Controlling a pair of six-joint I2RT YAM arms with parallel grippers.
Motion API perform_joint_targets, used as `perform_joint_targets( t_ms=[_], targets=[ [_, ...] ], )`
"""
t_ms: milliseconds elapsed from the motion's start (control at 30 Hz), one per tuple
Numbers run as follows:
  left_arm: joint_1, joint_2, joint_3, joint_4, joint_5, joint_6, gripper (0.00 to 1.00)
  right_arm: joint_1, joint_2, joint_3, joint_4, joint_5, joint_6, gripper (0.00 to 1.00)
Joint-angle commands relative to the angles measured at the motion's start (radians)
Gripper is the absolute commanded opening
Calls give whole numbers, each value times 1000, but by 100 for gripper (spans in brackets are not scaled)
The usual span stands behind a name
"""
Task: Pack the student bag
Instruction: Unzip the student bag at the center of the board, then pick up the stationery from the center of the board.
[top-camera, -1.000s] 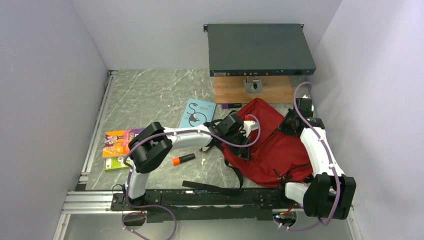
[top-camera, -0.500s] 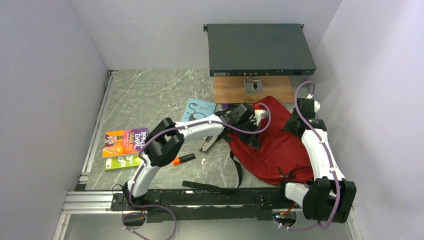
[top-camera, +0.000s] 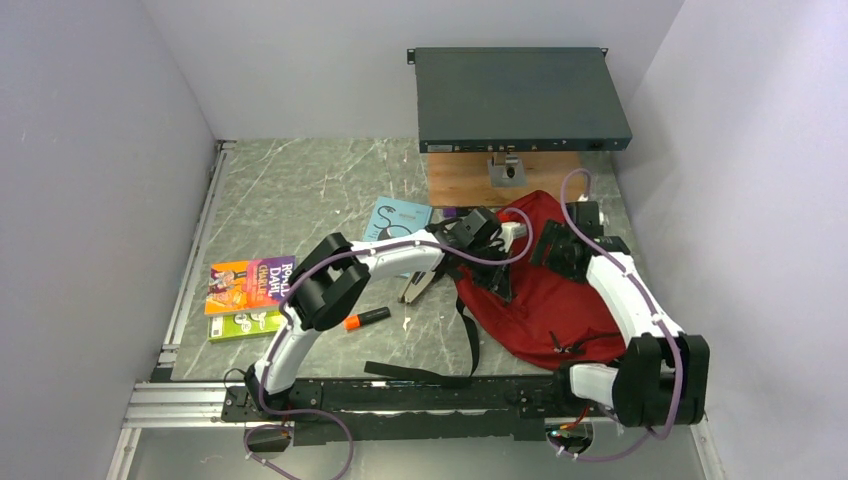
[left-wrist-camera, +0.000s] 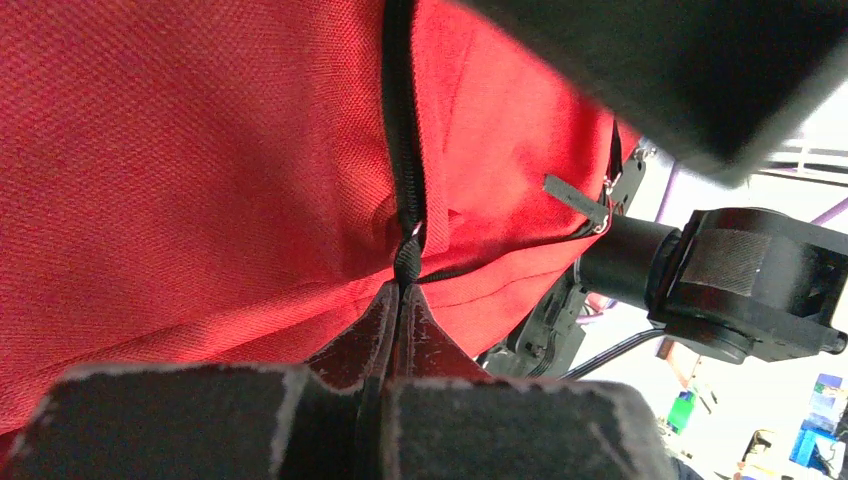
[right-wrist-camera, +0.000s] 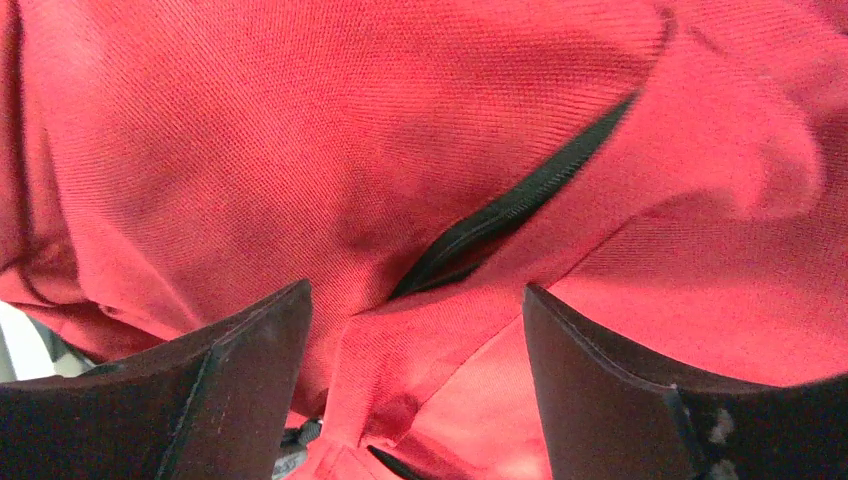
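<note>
Packing has barely begun: the large dark red fabric backpack (top-camera: 545, 300) lies at the right of the grey marbled counter (top-camera: 300, 200), its black zipper (right-wrist-camera: 500, 225) apparently only slightly parted. The teal paperback (top-camera: 395, 222), the orange-and-purple book (top-camera: 248, 283), the green book (top-camera: 240, 326) and the orange marker (top-camera: 366, 319) all wait outside it. Your left hand (left-wrist-camera: 400, 288) is clenched on black zipper trim. Your right hand (right-wrist-camera: 415, 300) hangs released over red cloth, grasping nothing. Against 1 second ago, it has opened and slid left from the bag's edge, and your left has reached farther back.
</note>
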Motion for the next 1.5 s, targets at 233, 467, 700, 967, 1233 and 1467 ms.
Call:
perform_joint_targets(
  t_ms=[233, 467, 700, 967, 1233, 1467],
  targets=[
    [-14, -38, 6, 56, 34, -22, 0, 87, 43, 9, -61, 137, 106, 50],
    [27, 0, 117, -124, 23, 6, 6, 35, -44, -2, -67, 64, 130, 8],
    [76, -45, 80, -78, 108, 33, 37, -39, -62, -140, 15, -58, 245, 0],
    [98, -250, -30, -77, 107, 81, 60, -61, -170, -366, 94, -10, 363, 0],
    [110, -459, -174, -110, 103, 109, 78, -62, -202, -329, 75, 56, 306, 0],
    [154, -633, -279, -214, -32, 225, 85, 138, -269, -161, 31, 80, 143, 48]
  ],
)
